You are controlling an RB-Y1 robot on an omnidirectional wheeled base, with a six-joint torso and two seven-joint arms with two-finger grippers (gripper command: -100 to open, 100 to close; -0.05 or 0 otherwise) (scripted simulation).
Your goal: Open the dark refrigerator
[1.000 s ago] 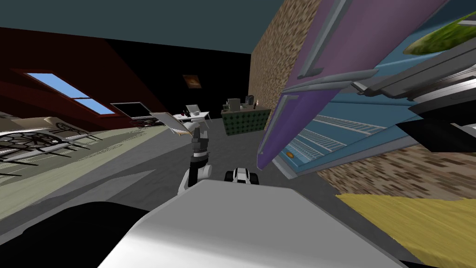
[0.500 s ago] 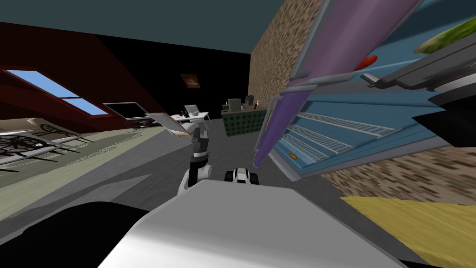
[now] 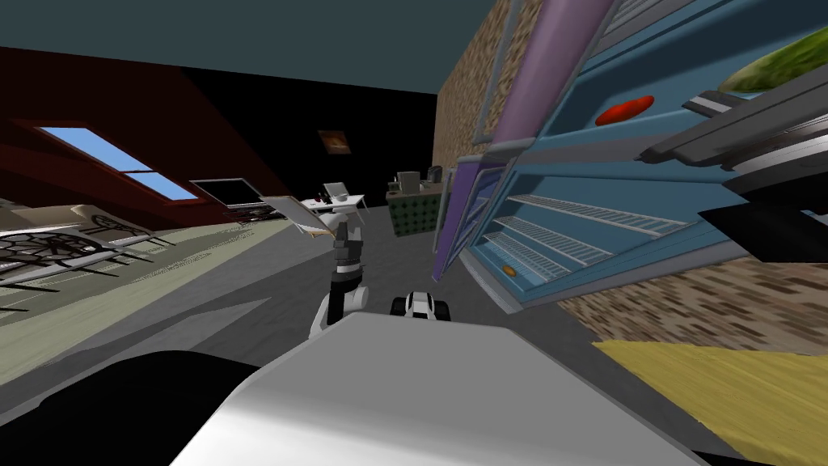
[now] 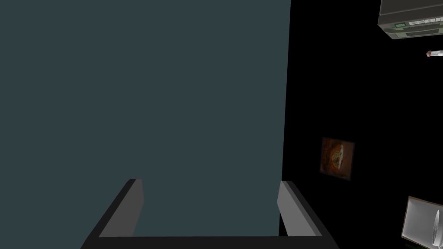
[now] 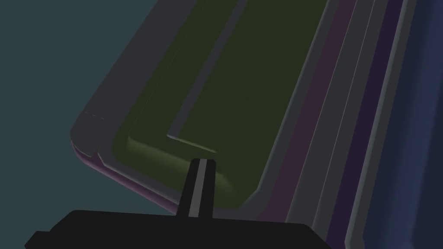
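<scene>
The purple door [image 3: 552, 57] of the refrigerator [image 3: 702, 196] stands wide open, shelves [image 3: 594, 213] bared, so little seems left (left gripper [image 4: 210, 183] fingers apart, right gripper [image 5: 202, 161] fingers together).

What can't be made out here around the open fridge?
Green mottled lump, head view: cut by the picture's edge and the grey right arm.
Small orange spot in the blue refrigerator interior: too small to identify.
Right gripper, wrist view: touching the dark green door panel or apart, unclear.
</scene>
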